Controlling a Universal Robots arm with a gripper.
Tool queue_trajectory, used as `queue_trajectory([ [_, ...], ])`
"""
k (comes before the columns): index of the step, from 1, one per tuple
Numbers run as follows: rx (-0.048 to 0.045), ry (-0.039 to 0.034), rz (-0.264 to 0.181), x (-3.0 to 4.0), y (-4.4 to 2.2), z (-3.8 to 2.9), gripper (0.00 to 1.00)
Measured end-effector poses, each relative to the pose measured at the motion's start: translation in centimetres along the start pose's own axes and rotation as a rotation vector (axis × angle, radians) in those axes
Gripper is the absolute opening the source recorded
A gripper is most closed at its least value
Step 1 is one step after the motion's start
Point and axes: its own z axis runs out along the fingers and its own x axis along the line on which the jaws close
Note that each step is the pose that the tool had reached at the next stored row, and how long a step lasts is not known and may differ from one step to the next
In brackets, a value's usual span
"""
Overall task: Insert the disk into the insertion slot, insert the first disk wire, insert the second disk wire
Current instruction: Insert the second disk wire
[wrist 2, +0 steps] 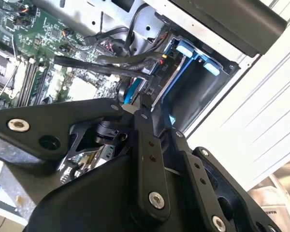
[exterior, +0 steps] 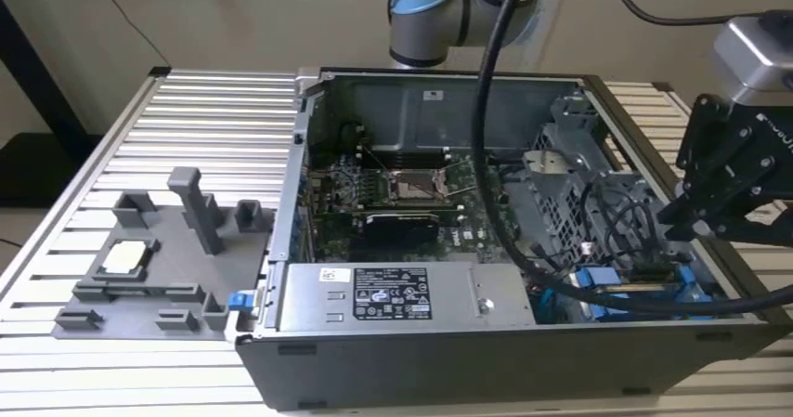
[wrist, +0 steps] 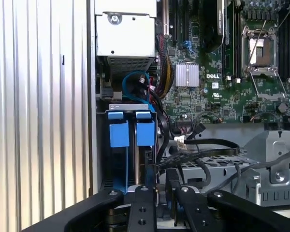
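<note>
In both wrist views the black gripper (wrist: 157, 195) sits nearest the camera, its fingers (wrist 2: 144, 126) drawn close together with only a narrow gap at the tips. Something small and pale shows at the tips in the second wrist view, but whether they pinch it cannot be told.

Just past the fingertips lies the disk (wrist: 130, 145), standing on edge in its blue carrier inside the slot (wrist: 100, 145), a grey sheet-metal bay at the case's corner. Two blue tabs face the first wrist view side by side, and a blue wire (wrist: 135, 82) loops beyond them. In the second wrist view the blue carrier (wrist 2: 181, 60) lies right ahead of the fingertips, near but apart from them.

Black cables (wrist: 208, 145) run beside the bay. Further on lies the green motherboard (wrist: 217, 87) with its CPU socket (wrist: 261, 48), and the grey power supply (exterior: 396, 296).

In the exterior view the gripper (exterior: 694, 222) hangs over the case's corner on the exterior view's right, above the blue carrier (exterior: 601, 282). The case (exterior: 496, 371) rests on a ribbed counter (exterior: 211, 120), with a grey fixture (exterior: 149, 259) right beside it on the exterior view's left.
</note>
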Motion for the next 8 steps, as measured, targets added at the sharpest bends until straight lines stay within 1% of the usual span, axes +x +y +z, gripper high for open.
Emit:
queue_trajectory([
  [1,0.0000,0.0003,0.000,-0.05,0.01,-0.32,0.24],
  [2,0.0001,0.0005,0.000,-0.06,0.02,-0.41,0.24],
  [8,0.0007,0.0004,0.000,-0.06,0.01,-0.41,0.24],
])
